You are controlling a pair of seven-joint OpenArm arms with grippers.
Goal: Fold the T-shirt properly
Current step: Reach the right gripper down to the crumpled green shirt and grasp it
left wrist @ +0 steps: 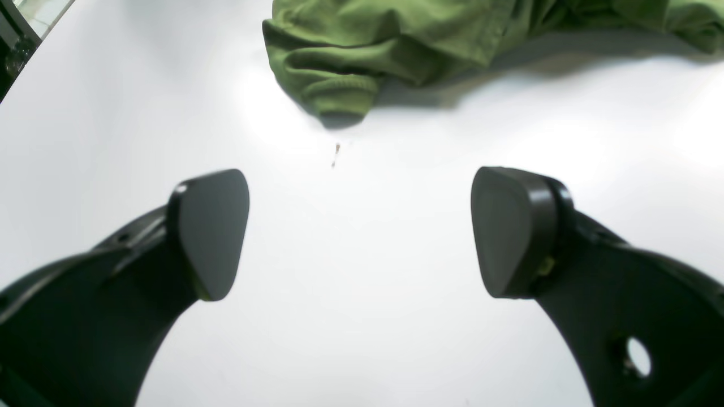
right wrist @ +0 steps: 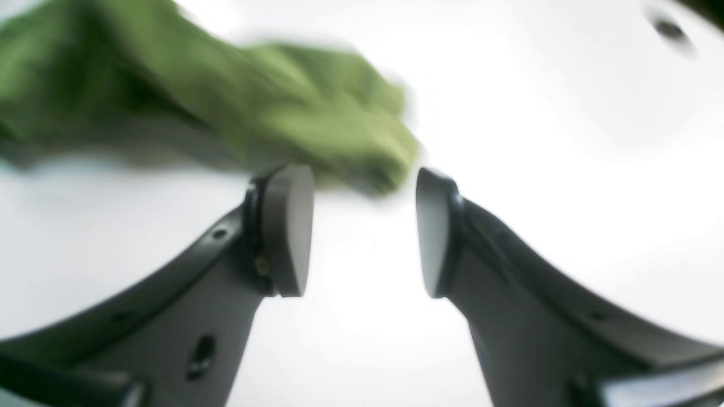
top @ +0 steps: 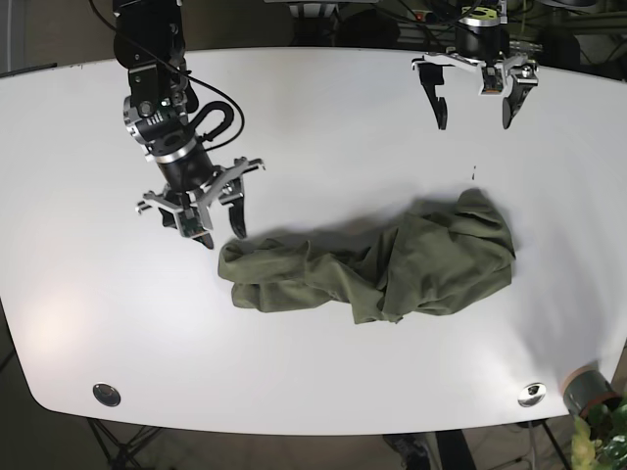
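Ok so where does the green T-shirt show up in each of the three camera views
Left wrist: the green T-shirt lies along the top edge, beyond the open fingers.
Right wrist: it is blurred, upper left, its end just past the fingers.
Base: it lies crumpled across the lower middle, from centre-left to right.
Shared landmark: the white table, under the shirt in every view.

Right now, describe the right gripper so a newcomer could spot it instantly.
Start at the white table, then the crumpled green T-shirt at its middle. The right gripper hangs open just off the shirt's end on the base view's left. The left gripper sits farther from the cloth, near the far edge.
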